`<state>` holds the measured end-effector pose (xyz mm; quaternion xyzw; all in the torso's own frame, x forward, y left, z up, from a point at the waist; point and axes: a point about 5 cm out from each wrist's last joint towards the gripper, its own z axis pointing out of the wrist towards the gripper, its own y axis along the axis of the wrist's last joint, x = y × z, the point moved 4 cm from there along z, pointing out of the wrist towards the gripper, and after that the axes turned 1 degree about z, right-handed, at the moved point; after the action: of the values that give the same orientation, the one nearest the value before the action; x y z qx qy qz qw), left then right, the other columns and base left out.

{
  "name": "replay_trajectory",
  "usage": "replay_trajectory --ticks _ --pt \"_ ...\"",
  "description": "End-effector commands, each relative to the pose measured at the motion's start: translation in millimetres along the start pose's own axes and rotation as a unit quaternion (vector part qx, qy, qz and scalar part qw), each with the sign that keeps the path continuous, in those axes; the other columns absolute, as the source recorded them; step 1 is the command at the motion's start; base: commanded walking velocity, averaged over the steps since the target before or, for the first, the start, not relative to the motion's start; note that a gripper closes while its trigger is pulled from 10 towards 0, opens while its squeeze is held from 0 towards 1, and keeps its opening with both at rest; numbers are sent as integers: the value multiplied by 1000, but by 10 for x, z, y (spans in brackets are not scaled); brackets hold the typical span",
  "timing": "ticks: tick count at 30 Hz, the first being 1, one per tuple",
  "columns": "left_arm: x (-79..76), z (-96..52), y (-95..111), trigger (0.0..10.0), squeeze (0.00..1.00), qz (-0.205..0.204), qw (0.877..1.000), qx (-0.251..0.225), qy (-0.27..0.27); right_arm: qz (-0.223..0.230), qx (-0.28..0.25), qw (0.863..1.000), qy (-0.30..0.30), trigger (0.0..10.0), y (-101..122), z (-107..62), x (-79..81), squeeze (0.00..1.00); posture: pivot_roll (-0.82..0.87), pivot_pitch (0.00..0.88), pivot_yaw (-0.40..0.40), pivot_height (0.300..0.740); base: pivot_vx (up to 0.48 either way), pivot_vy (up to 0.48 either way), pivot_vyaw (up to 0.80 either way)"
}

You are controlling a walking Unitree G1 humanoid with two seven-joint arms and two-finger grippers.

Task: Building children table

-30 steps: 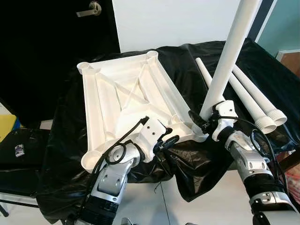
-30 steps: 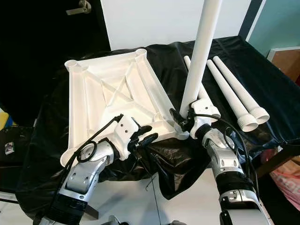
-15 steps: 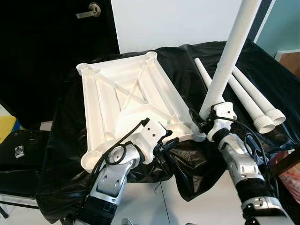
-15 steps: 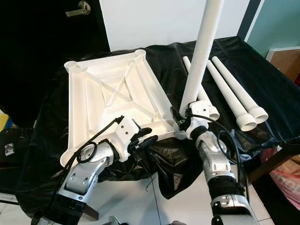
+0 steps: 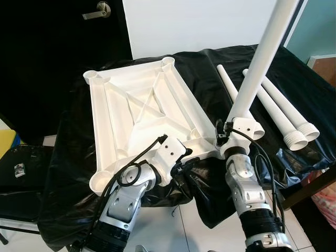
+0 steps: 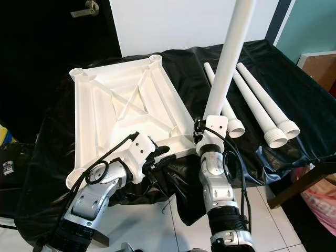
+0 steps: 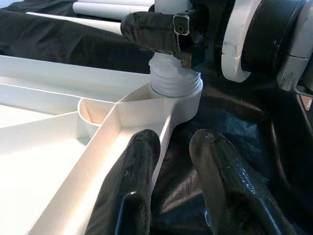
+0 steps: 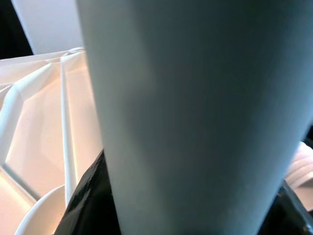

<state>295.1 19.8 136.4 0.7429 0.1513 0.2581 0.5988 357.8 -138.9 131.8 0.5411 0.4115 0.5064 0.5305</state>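
A white table top [image 5: 142, 110] lies upside down on a black cloth, ribs up, with a round socket at each corner. My right gripper [image 5: 224, 134] is shut on a long white leg [image 5: 260, 63] near its base. The leg stands nearly upright, and its threaded end [image 7: 175, 84] sits in the near right corner socket. My left gripper [image 5: 185, 160] rests at the near edge beside that socket. One of its fingers [image 7: 131, 188] lies over the rim and the other over the cloth, with a narrow gap between them.
Three spare white legs [image 5: 286, 113] lie side by side on the cloth at the right. The cloth [image 5: 210, 184] hangs over the near edge onto the white tile floor. A dark door with a lever handle [image 5: 100, 10] stands at back left, a black chair [image 5: 21, 168] below it.
My right forearm has swung left and now stands almost straight below the leg's base. The leg stays in the corner socket. My left gripper has hardly moved.
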Motion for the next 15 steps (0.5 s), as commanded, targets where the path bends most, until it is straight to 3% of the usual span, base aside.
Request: replay_trajectory --ticks 1,15 --pt "6 2 2 10000 0 -4 1000 0 14 3 87 996 -26 10000 -399 -118 -111 0 -52 61 23 740 0 0 0" --pt "20 20 13 10000 0 0 1000 -2 16 4 67 998 -7 10000 -305 -120 -9 0 -53 45 17 740 0 0 0"
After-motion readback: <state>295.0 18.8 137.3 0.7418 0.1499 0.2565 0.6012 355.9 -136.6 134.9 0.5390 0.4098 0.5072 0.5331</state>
